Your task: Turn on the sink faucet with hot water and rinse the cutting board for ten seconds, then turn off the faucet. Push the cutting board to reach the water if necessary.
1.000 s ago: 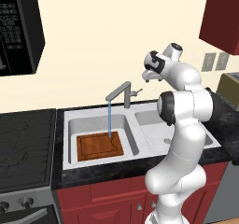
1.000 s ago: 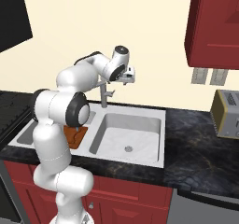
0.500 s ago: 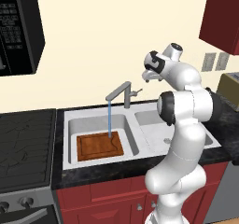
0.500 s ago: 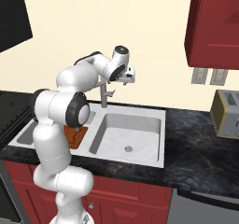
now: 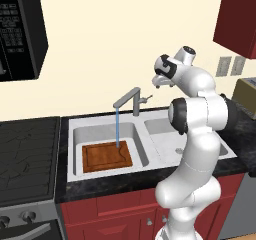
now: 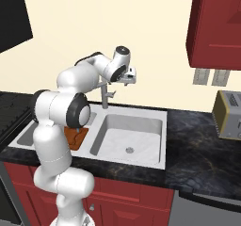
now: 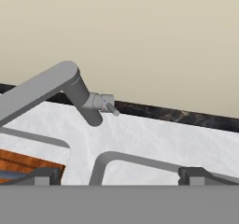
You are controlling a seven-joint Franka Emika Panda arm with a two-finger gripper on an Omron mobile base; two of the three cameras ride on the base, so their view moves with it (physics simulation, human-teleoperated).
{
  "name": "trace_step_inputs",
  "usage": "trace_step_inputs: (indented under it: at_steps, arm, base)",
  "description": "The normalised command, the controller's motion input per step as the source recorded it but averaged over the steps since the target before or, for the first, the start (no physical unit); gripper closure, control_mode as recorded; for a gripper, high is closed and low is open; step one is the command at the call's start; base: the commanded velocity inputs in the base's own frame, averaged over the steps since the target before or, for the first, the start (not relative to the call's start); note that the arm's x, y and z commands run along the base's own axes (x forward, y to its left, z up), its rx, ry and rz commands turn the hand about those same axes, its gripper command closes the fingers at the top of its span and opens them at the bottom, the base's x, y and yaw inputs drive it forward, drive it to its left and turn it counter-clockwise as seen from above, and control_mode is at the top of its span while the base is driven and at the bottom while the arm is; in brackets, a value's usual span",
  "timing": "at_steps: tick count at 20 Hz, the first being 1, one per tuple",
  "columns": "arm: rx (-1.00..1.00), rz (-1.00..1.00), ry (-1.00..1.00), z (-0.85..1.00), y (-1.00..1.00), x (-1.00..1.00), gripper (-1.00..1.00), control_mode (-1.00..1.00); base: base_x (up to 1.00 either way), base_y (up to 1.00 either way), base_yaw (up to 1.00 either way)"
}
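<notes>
Right of centre in the left base view, the claw [image 5: 158, 84] hangs in the air above the counter, up and to the right of the sink faucet [image 5: 131, 101] and apart from it. It holds nothing; in the hand view the two tips sit wide apart at the bottom edge, so the claw reads as released.

Hand view: lever handle [image 7: 108, 106] sits just left of centre, camera aimed toward it. Likely the arm parks here so the lever is within short reach when the rinse ends; that is a judgement.

Spout swung toward the frame's left, over the deep basin. Water [image 5: 117, 128] drops as a thin blue line from the spout tip onto the cutting board [image 5: 106, 156].

Board lies flat on the floor of the left basin of the sink [image 5: 73, 135], toward its front. The stream lands near the board's rear right edge, so no push looks needed.

Right base view: board [image 6: 76, 136] shows partly, behind the arm's elbow. Shallow basin with drain holds nothing.

Step in hand: waiting out the rinse; faucet shut-off not yet done.
</notes>
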Motion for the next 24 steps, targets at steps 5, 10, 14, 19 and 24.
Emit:
trace_step_inputs:
  at_steps: [5,10,14,19,24]
  arm:
    - [0.00,0.00,0.00,0.00,0.00,0.00,-1.00,-1.00]
    - [0.00,0.00,0.00,0.00,0.00,0.00,-1.00,-1.00]
    - [0.00,0.00,0.00,0.00,0.00,0.00,-1.00,-1.00]
    - [0.00,0.00,0.00,0.00,0.00,0.00,-1.00,-1.00]
    - [0.00,0.00,0.00,0.00,0.00,0.00,-1.00,-1.00]
  base:
    - [0.00,0.00,0.00]
    - [0.00,0.00,0.00]
    - [0.00,0.00,0.00]
    - [0.00,0.00,0.00]
    - [0.00,0.00,0.00]
